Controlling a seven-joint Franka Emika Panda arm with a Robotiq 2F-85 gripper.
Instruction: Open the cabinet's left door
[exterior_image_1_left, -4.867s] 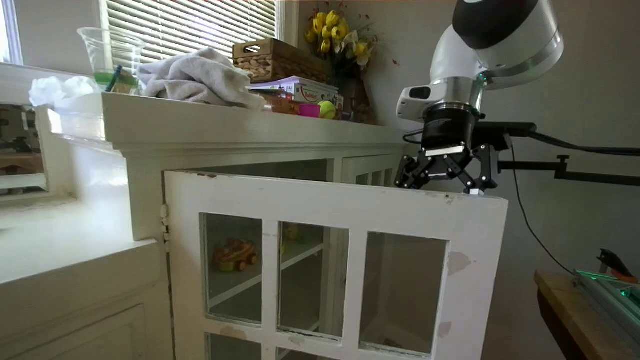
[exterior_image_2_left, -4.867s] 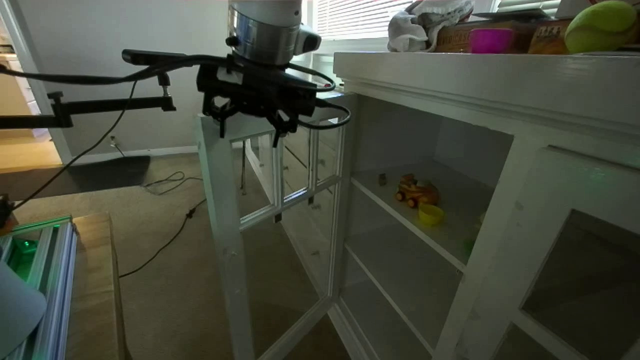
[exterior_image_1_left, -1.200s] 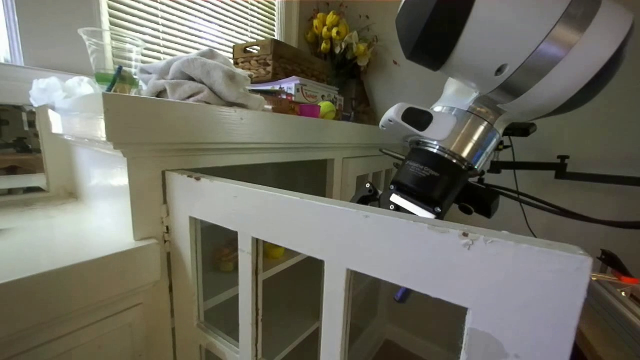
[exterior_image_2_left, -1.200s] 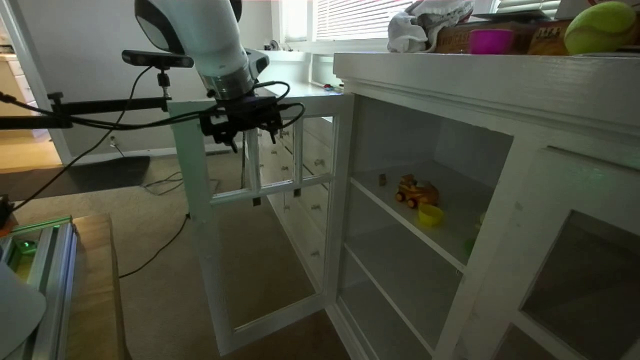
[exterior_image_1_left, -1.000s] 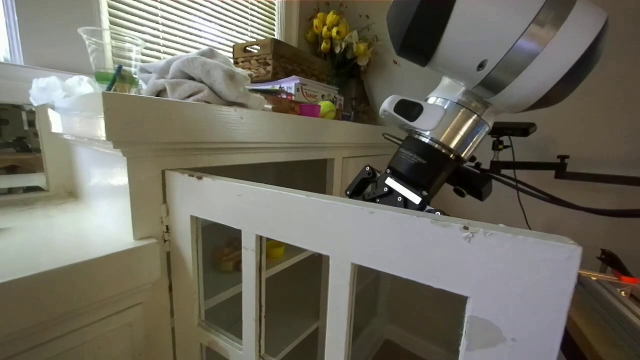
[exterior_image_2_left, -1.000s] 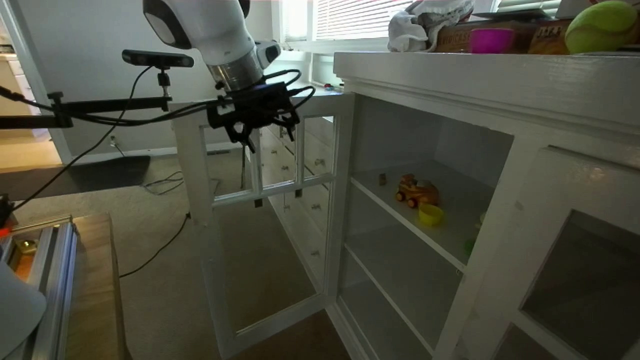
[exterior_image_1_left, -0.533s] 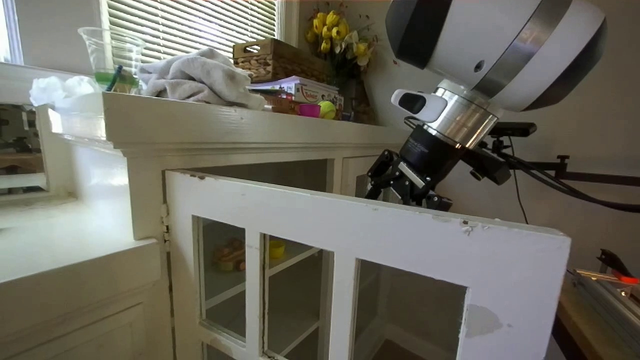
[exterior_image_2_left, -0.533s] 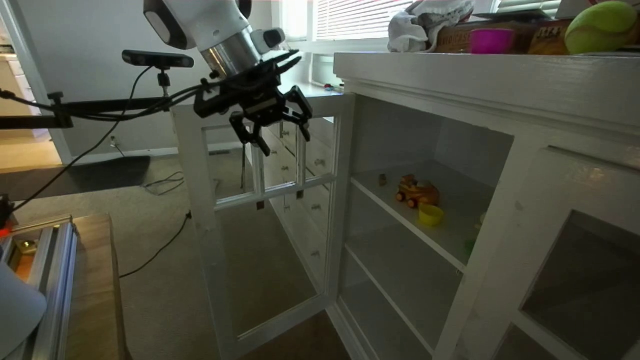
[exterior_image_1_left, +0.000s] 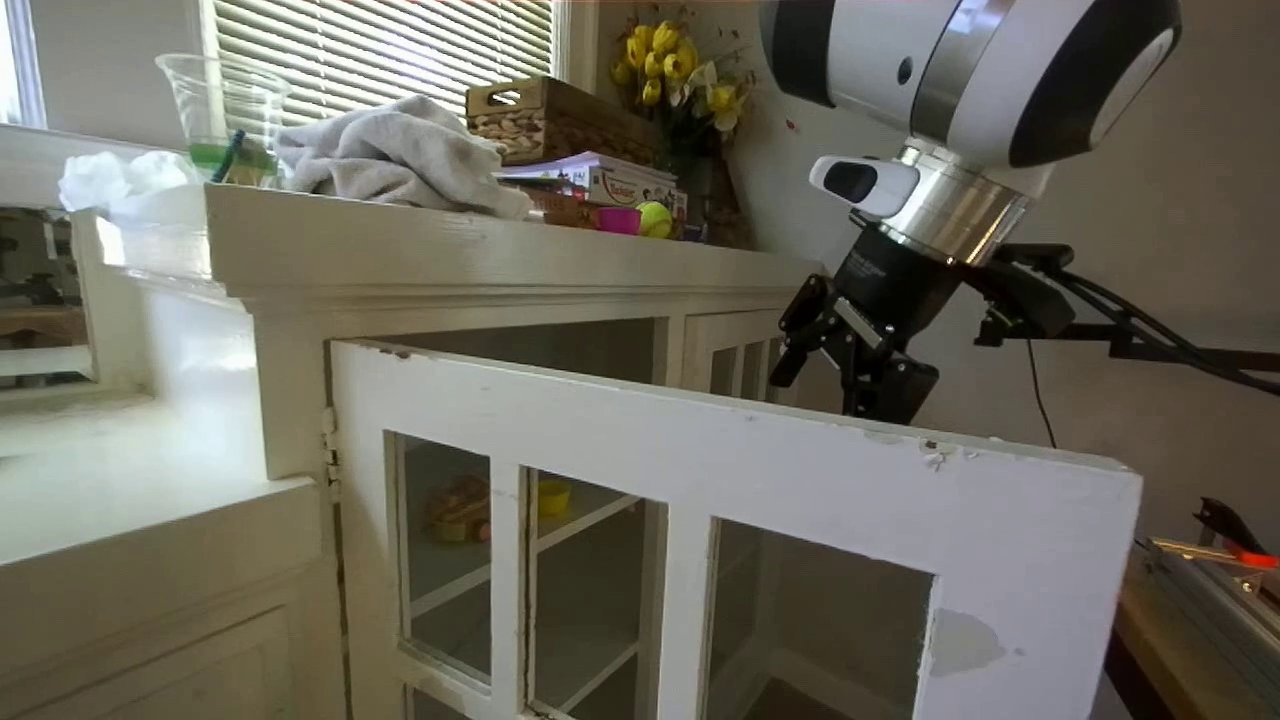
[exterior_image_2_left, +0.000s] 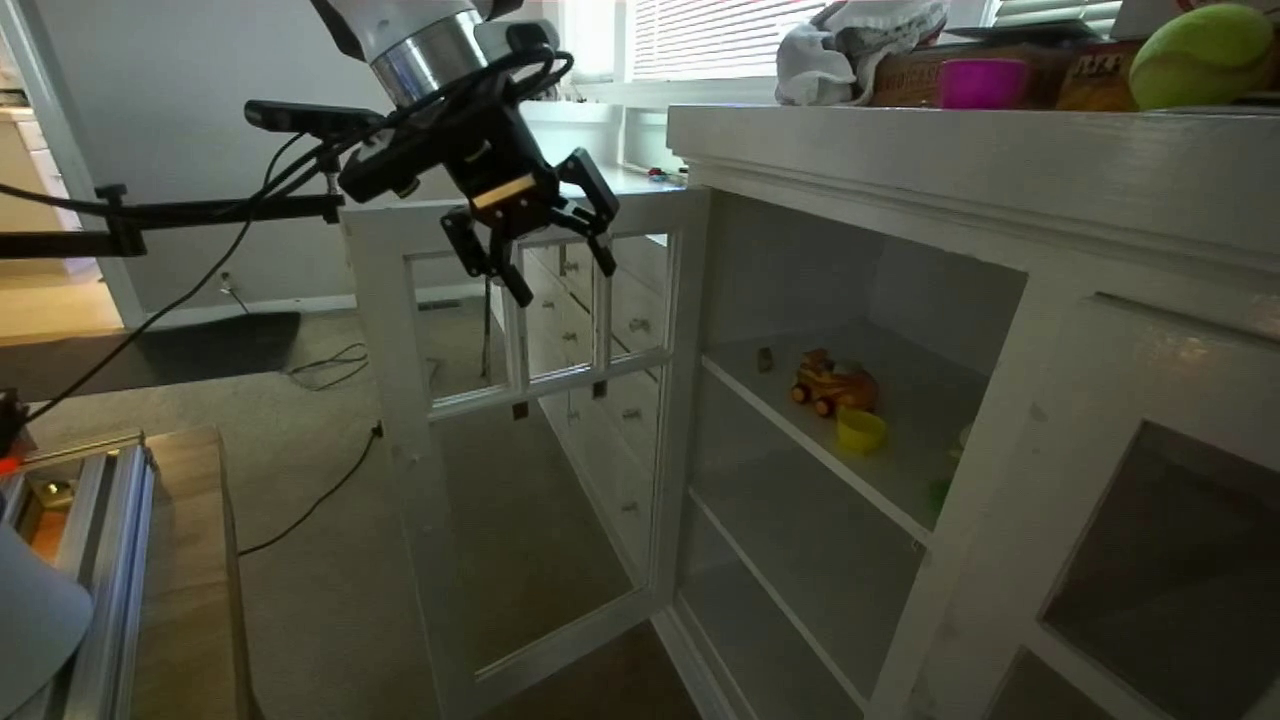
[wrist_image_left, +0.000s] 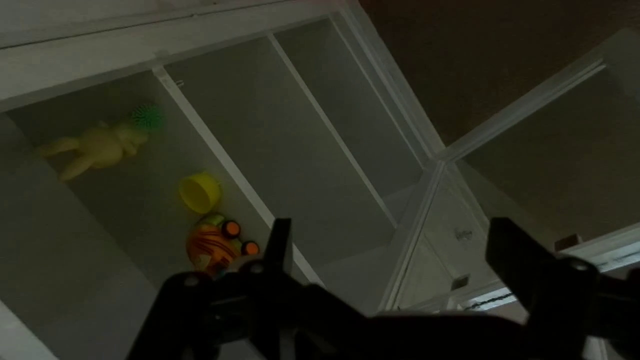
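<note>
The cabinet's left door (exterior_image_1_left: 610, 425) is white with glass panes and stands wide open on its hinges. It also shows in an exterior view (exterior_image_2_left: 405, 500) and in the wrist view (wrist_image_left: 525, 110). My gripper (exterior_image_2_left: 566, 285) is open and empty, tilted, at the height of the upper panes on the door's inner side. In an exterior view the gripper (exterior_image_1_left: 825, 395) is behind the door's top edge, which hides one fingertip. In the wrist view the gripper's fingers (wrist_image_left: 392, 222) are spread apart, with the cabinet's hinge-side post between them. No contact with the door is visible.
The shelf (exterior_image_2_left: 820, 450) holds an orange toy car (exterior_image_2_left: 835, 383), a yellow cup (exterior_image_2_left: 861, 429) and a pale doll (wrist_image_left: 102, 146). The right door (exterior_image_2_left: 1060, 400) is shut. A camera (exterior_image_2_left: 315, 118) on a black bar stands behind the arm. A wooden table (exterior_image_2_left: 190, 560) is nearby.
Compared with the oldest frames the door stands wider open; it swung back slightly about a second ago and then stayed still. My gripper has tilted and drawn back from the door's edge.
</note>
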